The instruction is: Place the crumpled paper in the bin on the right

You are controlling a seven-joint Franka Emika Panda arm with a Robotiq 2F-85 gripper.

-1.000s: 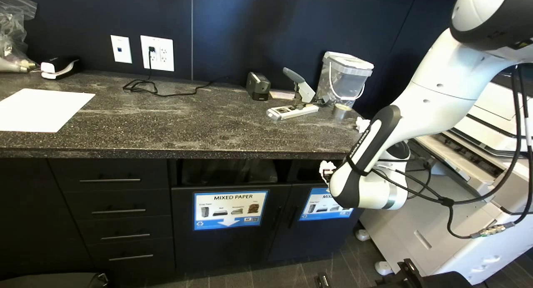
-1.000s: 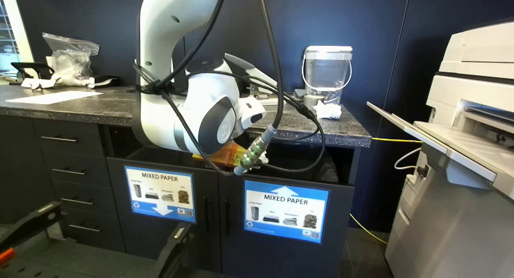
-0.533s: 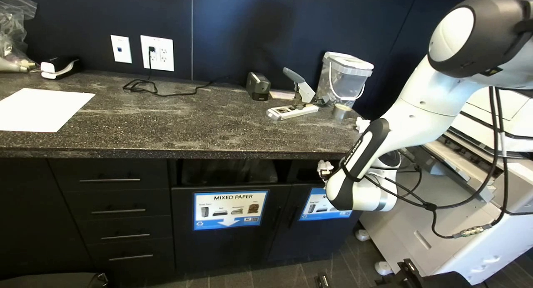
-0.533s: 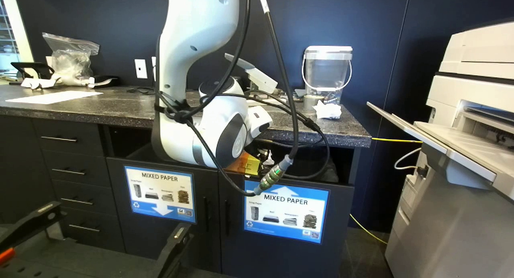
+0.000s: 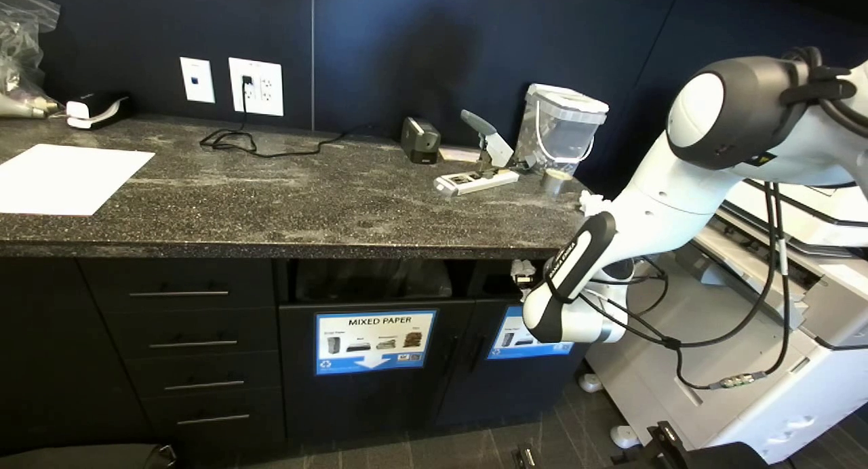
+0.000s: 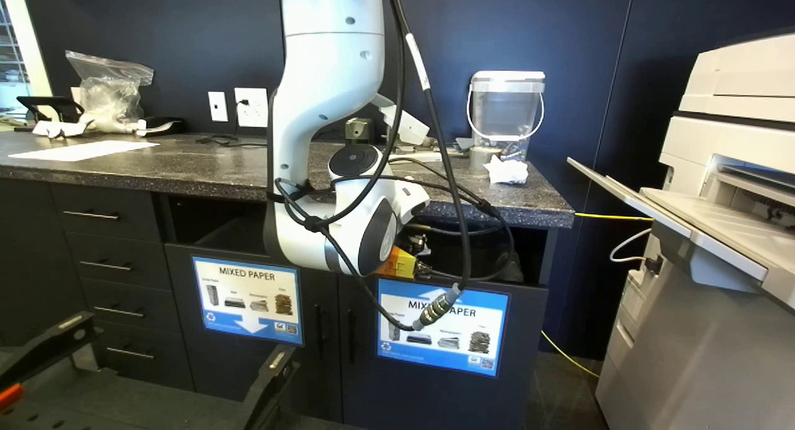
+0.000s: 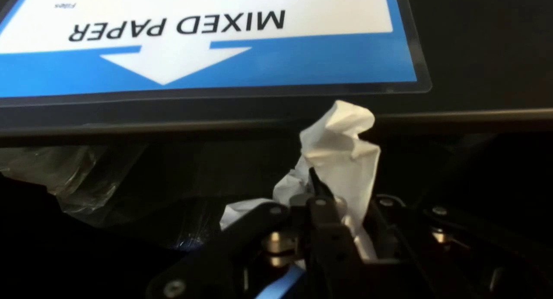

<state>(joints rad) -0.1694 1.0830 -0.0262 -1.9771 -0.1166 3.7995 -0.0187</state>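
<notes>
While my Robotiq gripper (image 7: 351, 200) pinches the crumpled white paper (image 7: 345, 163), I hold it at the dark mouth of the right-hand MIXED PAPER bin (image 6: 487, 250).

Wrist view's mostly murky, kinda soft; exteriors brighter, bluish glare on the wall (image 5: 366, 55) past the tabletop's (image 5: 291, 205) back edge.

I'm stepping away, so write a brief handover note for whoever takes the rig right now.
Gripper: shut on the crumpled paper.
Bin: right-hand dark slot above a MIXED PAPER label; paper at its opening, how far in is unclear.
Done: paper gripped and held at the bin.
Left: probably move it further inside, then let go.
Also: another white crumpled piece lies on the counter.
</notes>
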